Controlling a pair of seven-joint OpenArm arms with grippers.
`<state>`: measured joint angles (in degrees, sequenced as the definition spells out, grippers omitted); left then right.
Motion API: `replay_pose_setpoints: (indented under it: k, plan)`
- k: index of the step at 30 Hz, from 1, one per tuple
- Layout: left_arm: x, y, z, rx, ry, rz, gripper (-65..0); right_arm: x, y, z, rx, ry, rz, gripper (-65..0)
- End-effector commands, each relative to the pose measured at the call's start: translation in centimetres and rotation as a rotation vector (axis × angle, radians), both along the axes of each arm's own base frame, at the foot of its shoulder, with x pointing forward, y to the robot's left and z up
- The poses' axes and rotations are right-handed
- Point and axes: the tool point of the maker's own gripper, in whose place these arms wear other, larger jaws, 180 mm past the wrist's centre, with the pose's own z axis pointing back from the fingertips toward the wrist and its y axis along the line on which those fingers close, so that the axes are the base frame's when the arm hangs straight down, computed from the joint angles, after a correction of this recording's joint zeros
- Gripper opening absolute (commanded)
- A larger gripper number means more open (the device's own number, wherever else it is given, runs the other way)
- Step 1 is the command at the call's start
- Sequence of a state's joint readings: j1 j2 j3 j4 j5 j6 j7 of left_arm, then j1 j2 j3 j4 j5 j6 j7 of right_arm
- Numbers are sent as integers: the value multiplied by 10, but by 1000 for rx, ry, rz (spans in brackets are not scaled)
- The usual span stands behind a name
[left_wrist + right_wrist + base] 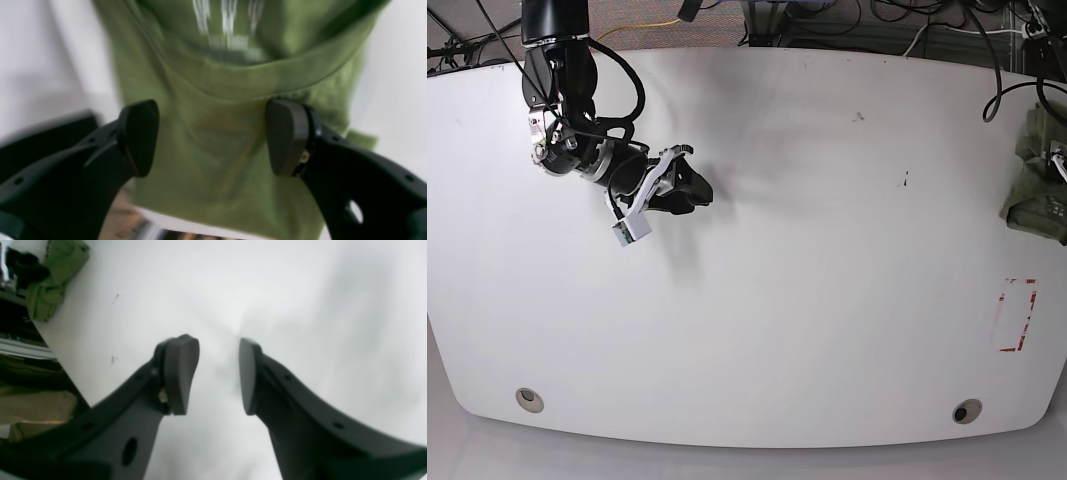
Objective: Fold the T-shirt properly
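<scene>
The T-shirt (1035,180) is an olive-green heap at the far right edge of the white table (777,300). In the left wrist view the T-shirt (213,160) fills the middle, blurred, with its collar band and a white neck label showing. My left gripper (213,138) hovers over it, open wide, one black finger on each side and nothing pinched. My right gripper (689,190) hangs over the bare table at the left. In its own view the right gripper (218,373) is open with nothing between the pads, and the T-shirt (53,280) shows small at the top left.
A red rectangular outline (1018,315) is marked on the table near the right front. Two round holes (527,400) (967,412) sit near the front edge. Cables (907,30) run behind the far edge. The table edge (50,343) drops to dark clutter.
</scene>
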<state>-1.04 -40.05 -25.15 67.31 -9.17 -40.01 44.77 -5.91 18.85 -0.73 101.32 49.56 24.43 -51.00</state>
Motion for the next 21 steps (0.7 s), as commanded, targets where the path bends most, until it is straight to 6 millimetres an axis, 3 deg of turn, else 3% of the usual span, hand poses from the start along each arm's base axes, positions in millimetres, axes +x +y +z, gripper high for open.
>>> replay_pose_setpoints:
  k: [1, 4, 6, 8, 13, 16, 21]
  plan:
    - [22, 2, 51, 104, -70, -51, -192, 8, -3, 15, 14, -56, -4, -425]
    - [33, -27, 68, 146, -104, -102, -193, 10, -15, 11, -48, -71, -9, -425]
    - [46, -63, 79, 144, -190, -164, -221, 15, -24, 7, -112, -103, -29, -425]
    - [45, -86, 77, 157, -218, -202, -243, 22, -32, 6, -163, -153, -58, -425]
    - [63, -164, 73, -10, -538, -151, -226, 32, -58, -3, -342, -348, -125, -425]
    - [58, -202, 65, -114, -700, -151, -215, 28, -65, -9, -370, -470, -158, -425]
    - [44, -247, 50, -244, -838, -132, -217, 19, -95, -12, -336, -578, -306, -425]
